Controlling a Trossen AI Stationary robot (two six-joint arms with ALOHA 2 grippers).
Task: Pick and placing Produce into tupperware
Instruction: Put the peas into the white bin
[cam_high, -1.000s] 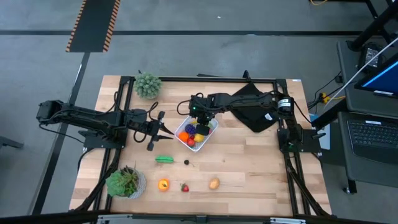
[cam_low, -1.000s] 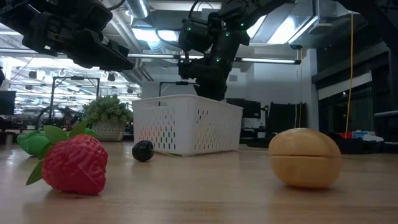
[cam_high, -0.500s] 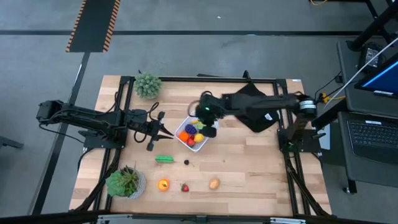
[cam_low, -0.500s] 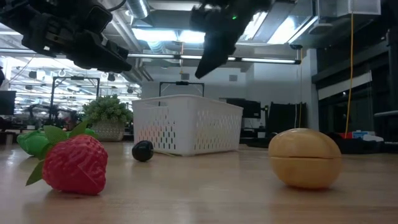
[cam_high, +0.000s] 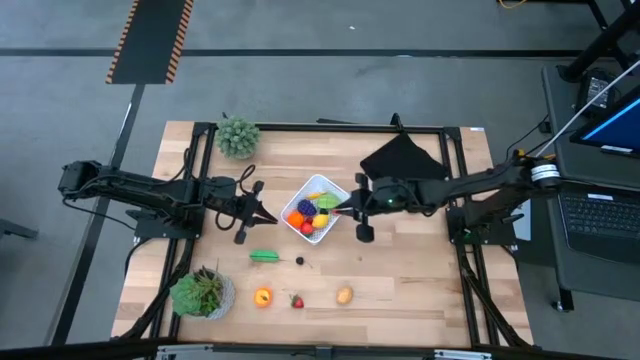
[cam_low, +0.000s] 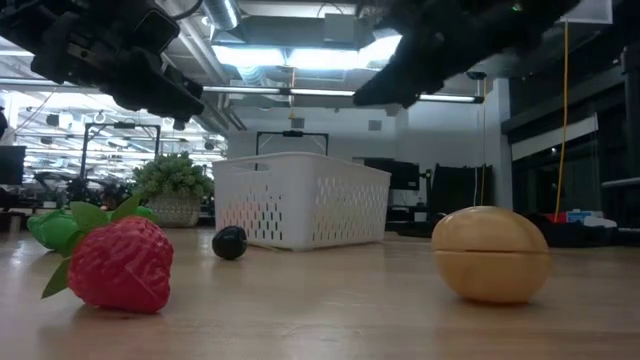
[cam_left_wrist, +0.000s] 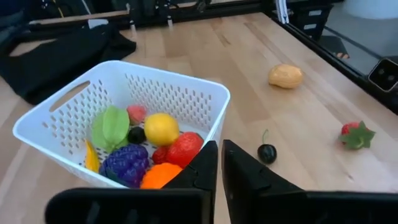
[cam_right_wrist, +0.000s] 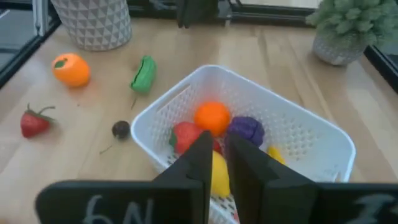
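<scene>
Near the middle of the wooden tabletop sits the white perforated container, already holding several toy pieces: a yellow lemon, a purple grape bunch, an orange, a red piece and a green one. The right end effector hangs just beside the container's right edge, its fingers brought nearly together with only a thin slit between them and nothing held. The left end effector waits to the container's left, its fingers likewise almost closed and empty. Still loose on the tabletop, nearer the front edge, lie a green vegetable, a dark cherry, an orange fruit, a strawberry and a tan potato-like piece. A black cloth lies behind the right arm, and two potted plants stand along the left side.
</scene>
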